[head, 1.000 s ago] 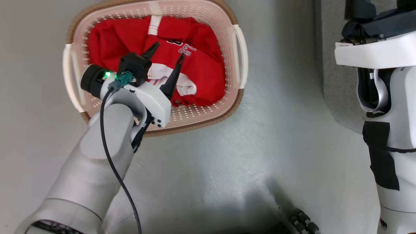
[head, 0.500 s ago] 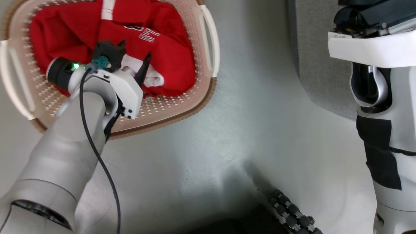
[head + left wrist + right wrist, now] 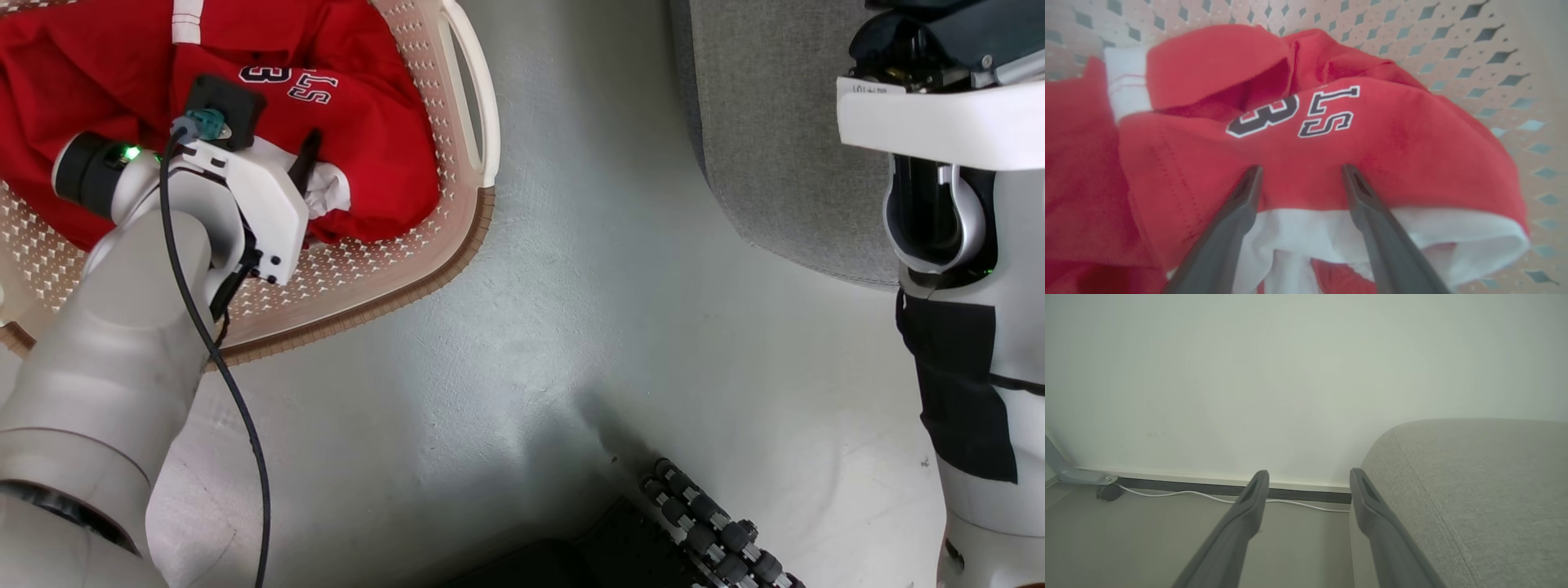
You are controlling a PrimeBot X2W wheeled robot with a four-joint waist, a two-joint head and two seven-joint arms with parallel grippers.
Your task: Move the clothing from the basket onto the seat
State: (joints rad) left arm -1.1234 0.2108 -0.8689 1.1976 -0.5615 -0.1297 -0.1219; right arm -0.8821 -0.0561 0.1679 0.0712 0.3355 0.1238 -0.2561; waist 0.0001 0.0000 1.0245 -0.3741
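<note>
Red fabric is lying straight ahead of the left pincer (image 3: 1301, 168), and the coming move is turning on that. The clothing (image 3: 1412, 143) is sitting crumpled inside the basket (image 3: 1453, 49), and the pincer is hanging over it with its two dark fingers (image 3: 1237, 216) spread wide, gripping nothing. Their tips are pointing at the red panel just short of the lettering (image 3: 1294, 112); whether they are touching the cloth I cannot tell. Nearer the wrist, a white trim band (image 3: 1453, 228) is running crosswise under both fingers, from one side of the pincer to the other. So the fold's long axis is lying along the line on which the fingers close, not across it. I am judging that the tips would need to sink into the cloth first, so that a ridge bunches up between them.

The right pincer (image 3: 1309, 474) is also standing open and empty, well apart from the clothing, with the seat (image 3: 1474, 498) rising just beside one of its fingers. The left arm is therefore the nearer one for the pickup. From its pincer the seat is lying well off to the robot's right, beyond the basket's side handle (image 3: 487, 151), so the carry is looking like a long sideways swing.
</note>
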